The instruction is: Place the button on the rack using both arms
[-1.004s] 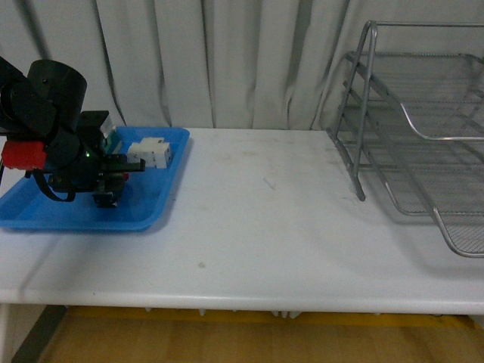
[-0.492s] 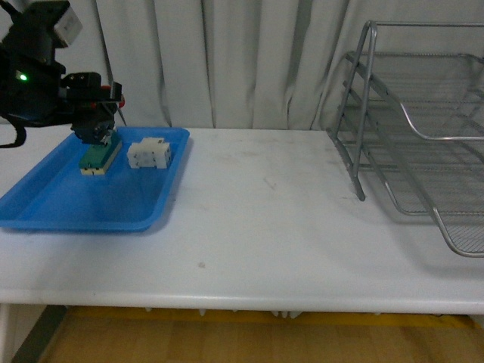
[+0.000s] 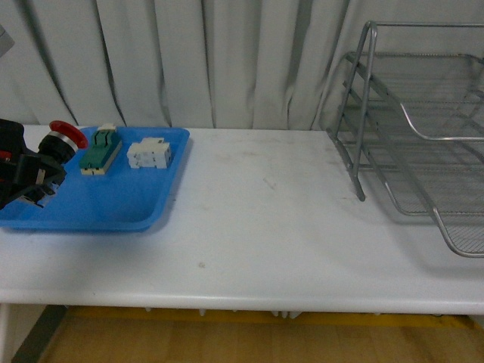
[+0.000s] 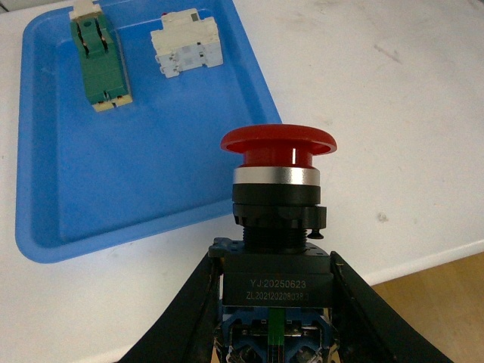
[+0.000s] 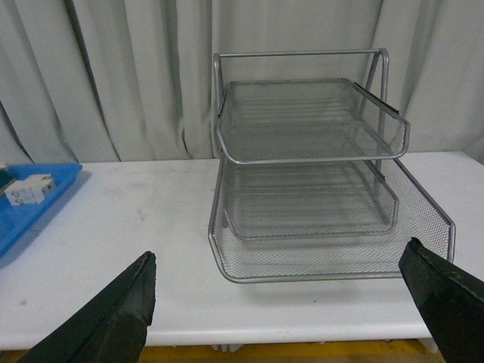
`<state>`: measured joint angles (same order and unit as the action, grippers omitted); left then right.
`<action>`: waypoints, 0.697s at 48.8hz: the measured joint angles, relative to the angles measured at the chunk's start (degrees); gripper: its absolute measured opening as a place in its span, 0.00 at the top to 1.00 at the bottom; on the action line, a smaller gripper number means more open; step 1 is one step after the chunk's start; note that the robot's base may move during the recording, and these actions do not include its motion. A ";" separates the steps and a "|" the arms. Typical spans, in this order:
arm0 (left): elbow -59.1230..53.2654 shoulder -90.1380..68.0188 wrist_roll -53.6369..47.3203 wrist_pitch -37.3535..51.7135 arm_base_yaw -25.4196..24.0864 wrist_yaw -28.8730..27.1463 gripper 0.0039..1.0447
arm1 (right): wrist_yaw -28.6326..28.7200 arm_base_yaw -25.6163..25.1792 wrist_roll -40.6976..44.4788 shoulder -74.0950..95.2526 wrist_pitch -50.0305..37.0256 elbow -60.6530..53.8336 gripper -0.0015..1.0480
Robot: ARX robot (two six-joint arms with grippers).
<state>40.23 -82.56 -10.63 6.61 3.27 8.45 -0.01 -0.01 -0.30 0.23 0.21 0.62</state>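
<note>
The button [image 4: 277, 197], red mushroom cap on a black body, is clamped between the fingers of my left gripper [image 4: 276, 283], held in the air over the near edge of the blue tray. In the front view the button [image 3: 63, 137] and left gripper [image 3: 30, 175] show at the far left, above the tray. The silver wire-mesh rack [image 3: 423, 128] stands at the table's right end. The right wrist view faces the rack [image 5: 318, 181] front on. My right gripper [image 5: 291, 302] is open, its fingers [image 5: 113, 318] spread wide, short of the rack.
The blue tray [image 3: 113, 200] holds a green-and-cream switch block [image 3: 100, 150] and a white breaker block [image 3: 150, 154]. The white table [image 3: 265, 219] stretches between tray and rack. Grey curtains hang behind. The table top is well below the left gripper.
The left arm lifted the button out of the tray, swung up over the tray's back, then came down toward the front left, carrying the button with its red cap up.
</note>
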 joint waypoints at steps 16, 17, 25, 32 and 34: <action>-2.05 0.37 -0.09 1.31 -0.79 -0.35 0.66 | 0.00 0.00 0.00 0.00 0.00 0.00 0.06; -2.05 0.37 -0.09 1.46 -0.79 -0.35 0.66 | 0.00 0.00 0.00 0.00 0.00 0.00 0.06; -2.49 0.46 -0.11 1.57 -0.74 -0.63 0.66 | 0.00 0.00 0.00 0.00 -0.04 0.00 0.06; -2.58 0.55 -0.13 1.60 -0.48 -0.57 0.66 | 0.02 0.00 0.00 0.00 -0.02 0.00 0.06; -2.58 0.61 -0.13 1.64 -0.48 -0.57 0.66 | 0.00 0.00 0.00 0.00 -0.02 0.00 0.06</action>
<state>37.65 -81.95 -10.76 8.25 2.79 7.88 -0.01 -0.01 -0.30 0.23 0.19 0.62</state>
